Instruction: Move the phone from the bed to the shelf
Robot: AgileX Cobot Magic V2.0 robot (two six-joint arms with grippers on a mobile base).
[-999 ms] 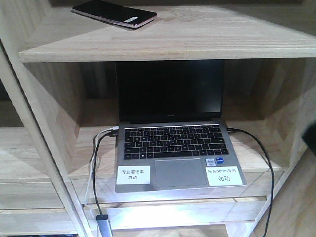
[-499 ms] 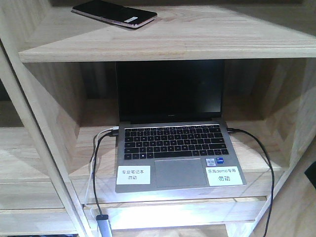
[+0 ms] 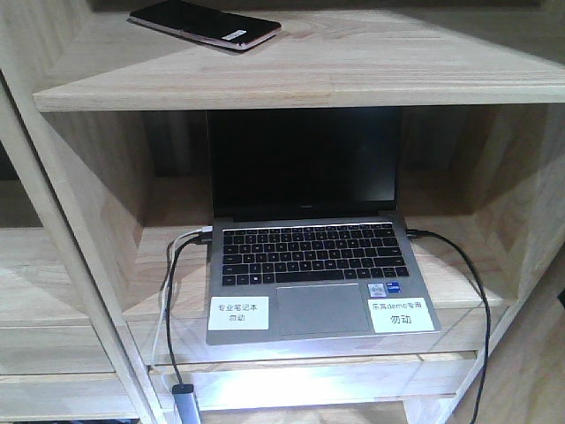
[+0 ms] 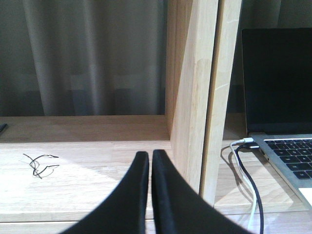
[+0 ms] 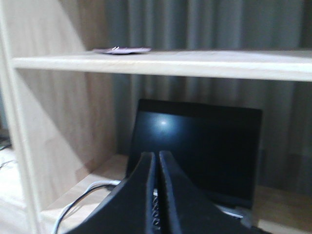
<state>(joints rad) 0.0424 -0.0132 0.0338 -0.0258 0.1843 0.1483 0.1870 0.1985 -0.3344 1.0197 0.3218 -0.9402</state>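
The black phone (image 3: 205, 24) with a rose-gold edge and a small white sticker lies flat on the upper board of the pale wood shelf (image 3: 353, 75), at its left. From the right wrist view the phone (image 5: 122, 49) shows edge-on, up on that board. My right gripper (image 5: 156, 157) is shut with nothing in it, well below the phone and in front of the laptop. My left gripper (image 4: 150, 155) is shut and empty too, over the lower board left of the shelf's upright (image 4: 195, 97). The bed is out of view.
An open silver laptop (image 3: 309, 247) with white labels fills the middle compartment. Black and white cables (image 3: 172, 291) run from its left side, another black cable (image 3: 468, 291) from its right. A small twist of dark wire (image 4: 38, 164) lies on the left board.
A dark shape that showed at the right edge of the front view half a second ago has shrunk to a small tip. The phone and laptop have not moved.
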